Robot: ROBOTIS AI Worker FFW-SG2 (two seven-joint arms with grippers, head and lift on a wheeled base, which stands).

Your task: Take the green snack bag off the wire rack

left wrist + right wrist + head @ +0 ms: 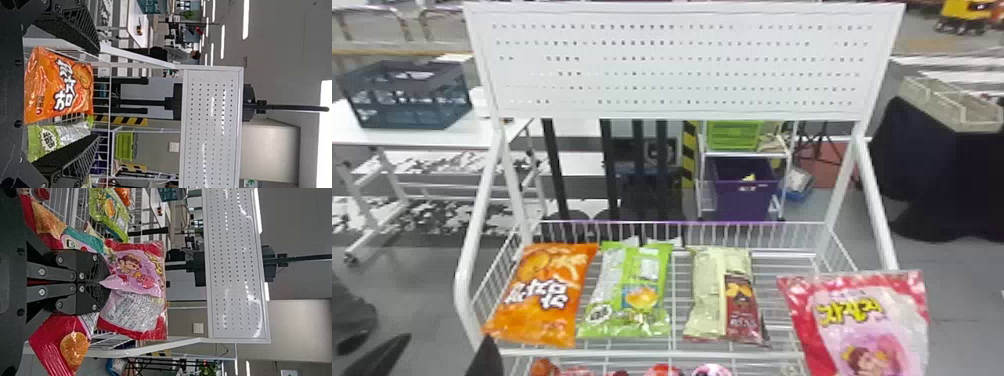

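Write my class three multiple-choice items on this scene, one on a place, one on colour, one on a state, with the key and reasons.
1. Where is the green snack bag?
A) In the purple bin
B) On the wire rack
C) On the floor

2. What colours dominate the packet in the right gripper?
A) Pink and red
B) Blue and black
C) Orange and green

3. How are the left gripper's fingers?
A) Pressed together
B) Crossed
C) Apart

Key:
1 B: it lies between the orange bag and cream-and-maroon bag.
2 A: pink panel, red edges.
3 C: a wide gap separates them.
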